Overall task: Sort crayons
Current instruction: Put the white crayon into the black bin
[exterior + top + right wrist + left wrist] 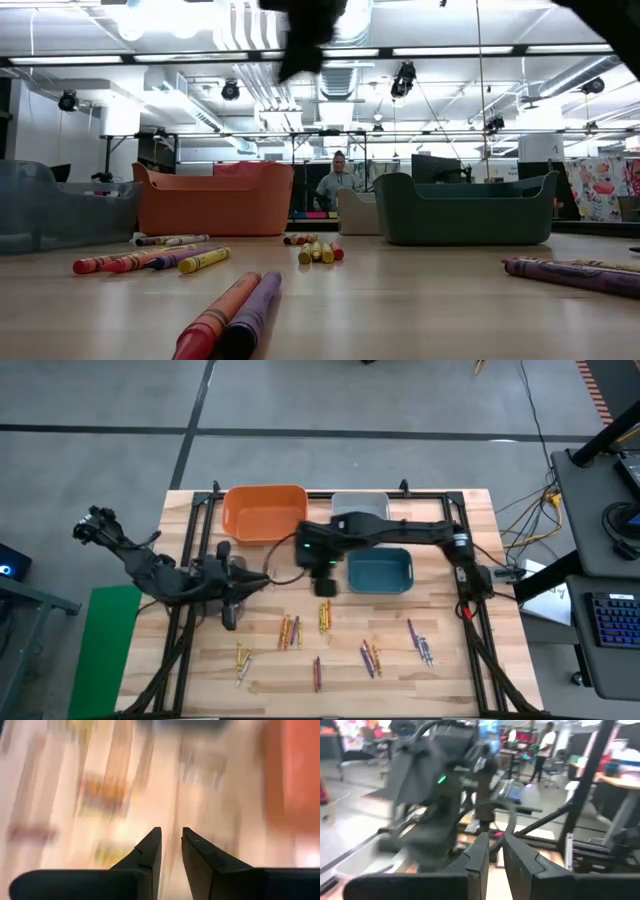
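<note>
While right gripper (325, 588) hovers, crayons (324, 617) just beside; fingers (150, 851) seemingly near-closed

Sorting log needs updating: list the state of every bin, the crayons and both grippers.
orange bin: upright
grey bin: upright
blue bin: upright, no crayons visible inside
crayons: lying loose on table
left gripper: slightly open, empty
right gripper: slightly open, empty, over the table
</note>
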Motion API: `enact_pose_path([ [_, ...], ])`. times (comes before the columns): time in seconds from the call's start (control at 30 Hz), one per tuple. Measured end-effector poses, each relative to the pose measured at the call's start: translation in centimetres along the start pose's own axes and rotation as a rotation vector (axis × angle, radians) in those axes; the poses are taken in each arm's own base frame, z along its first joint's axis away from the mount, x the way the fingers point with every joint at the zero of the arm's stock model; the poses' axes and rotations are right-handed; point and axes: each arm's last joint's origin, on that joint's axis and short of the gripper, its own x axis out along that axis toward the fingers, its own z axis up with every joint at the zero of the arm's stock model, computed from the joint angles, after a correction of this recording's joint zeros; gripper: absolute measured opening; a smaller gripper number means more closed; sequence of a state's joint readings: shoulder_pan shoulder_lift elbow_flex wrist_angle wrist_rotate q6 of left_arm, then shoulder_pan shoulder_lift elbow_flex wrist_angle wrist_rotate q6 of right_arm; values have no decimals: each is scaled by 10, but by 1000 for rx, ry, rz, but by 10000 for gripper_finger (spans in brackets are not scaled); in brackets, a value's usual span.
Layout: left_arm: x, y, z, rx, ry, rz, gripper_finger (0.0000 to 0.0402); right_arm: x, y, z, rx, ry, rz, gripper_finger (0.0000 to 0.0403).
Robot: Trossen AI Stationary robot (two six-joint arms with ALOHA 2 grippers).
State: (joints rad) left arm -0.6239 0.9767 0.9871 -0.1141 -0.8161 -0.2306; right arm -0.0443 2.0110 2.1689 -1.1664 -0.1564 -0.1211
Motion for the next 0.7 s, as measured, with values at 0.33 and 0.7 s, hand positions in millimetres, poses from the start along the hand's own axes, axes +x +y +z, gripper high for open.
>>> enact_pose_path([
  [0.33, 38, -14, -37, -51, 90, 180, 39, -72, 29, -72, 196, 112, 12, 52],
  [0.7, 92, 21, -92, -169, 494, 268, 39, -102, 39, -132, 383, -87, -43, 52],
])
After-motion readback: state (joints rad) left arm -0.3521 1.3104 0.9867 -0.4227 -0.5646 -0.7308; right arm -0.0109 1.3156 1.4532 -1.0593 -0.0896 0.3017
